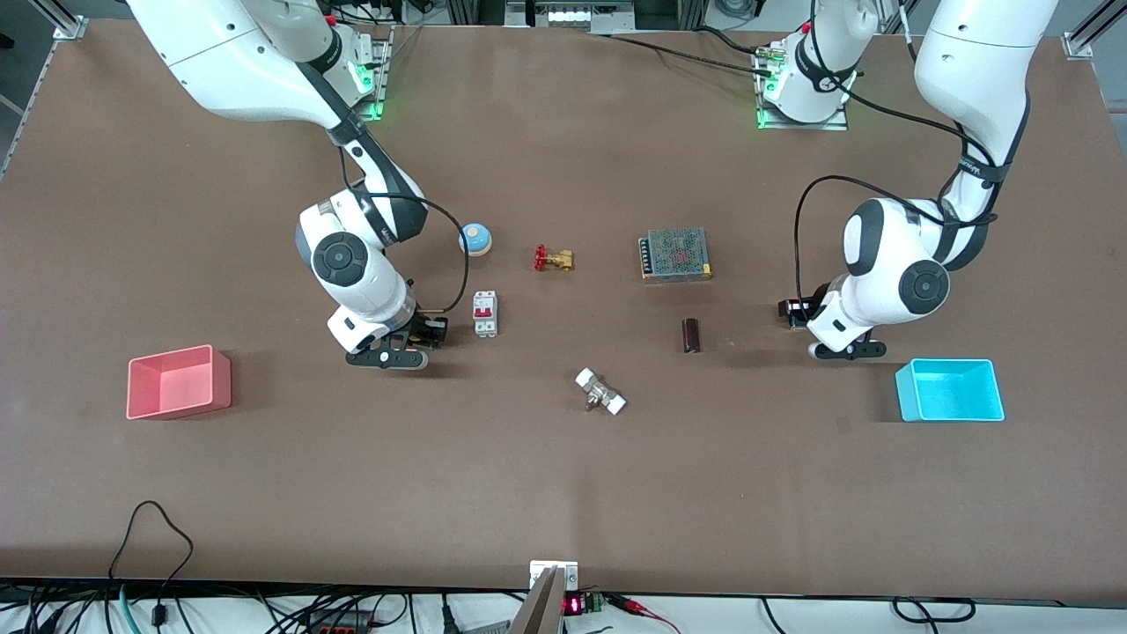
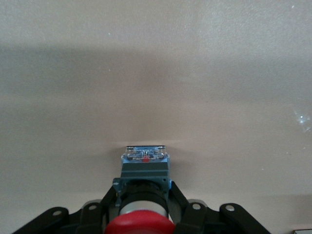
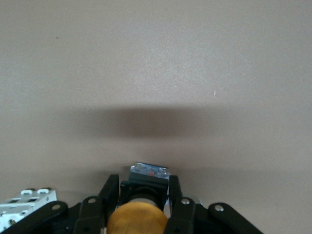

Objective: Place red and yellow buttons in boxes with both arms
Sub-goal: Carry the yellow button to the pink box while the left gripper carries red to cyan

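My left gripper (image 2: 144, 187) is shut on the red button (image 2: 141, 225), its fingers on both sides of the blue-grey base, low over the table. In the front view this gripper (image 1: 843, 349) is beside the cyan box (image 1: 955, 411), farther from the camera. My right gripper (image 3: 143, 185) is shut on the yellow button (image 3: 136, 219), fingers clamped on its dark base. In the front view it (image 1: 387, 357) is between the pink-red box (image 1: 180, 401) and a white breaker. Both buttons are hidden under the grippers in the front view. Both boxes look empty.
A white breaker (image 1: 485, 313) with a red switch lies close to my right gripper and shows in the right wrist view (image 3: 27, 201). A blue bell (image 1: 475, 239), brass valve (image 1: 553, 259), meshed power supply (image 1: 675, 254), dark cylinder (image 1: 691, 335) and white-ended fitting (image 1: 600, 393) lie mid-table.
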`<state>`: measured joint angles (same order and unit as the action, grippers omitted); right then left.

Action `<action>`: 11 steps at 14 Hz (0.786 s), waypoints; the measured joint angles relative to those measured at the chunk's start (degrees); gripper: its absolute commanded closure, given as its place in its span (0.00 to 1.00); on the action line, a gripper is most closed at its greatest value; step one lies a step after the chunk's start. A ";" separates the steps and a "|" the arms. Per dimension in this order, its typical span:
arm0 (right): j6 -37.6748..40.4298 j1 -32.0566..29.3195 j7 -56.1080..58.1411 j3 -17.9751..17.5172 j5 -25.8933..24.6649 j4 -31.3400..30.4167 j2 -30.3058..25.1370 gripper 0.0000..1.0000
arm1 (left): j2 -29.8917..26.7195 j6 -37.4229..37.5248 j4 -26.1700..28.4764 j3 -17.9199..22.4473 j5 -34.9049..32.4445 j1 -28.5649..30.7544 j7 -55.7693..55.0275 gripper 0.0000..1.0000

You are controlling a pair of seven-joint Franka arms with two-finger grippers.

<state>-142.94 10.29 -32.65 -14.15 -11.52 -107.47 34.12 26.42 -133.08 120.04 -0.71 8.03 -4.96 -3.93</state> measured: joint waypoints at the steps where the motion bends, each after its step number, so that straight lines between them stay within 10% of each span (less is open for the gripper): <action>1: 0.00 0.00 0.00 0.00 -0.02 0.06 0.00 0.77 | -0.06 -0.25 -0.05 0.00 0.00 0.00 0.00 0.70; 11: 17.94 -9.73 23.72 2.10 5.58 8.42 -12.03 0.76 | -10.37 7.58 -4.10 1.81 -4.24 10.29 3.00 0.71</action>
<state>-125.00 0.56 -8.93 -12.05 -5.94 -99.05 22.09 16.05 -125.50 115.93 1.09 3.79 5.33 -0.92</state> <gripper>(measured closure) 0.577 0.581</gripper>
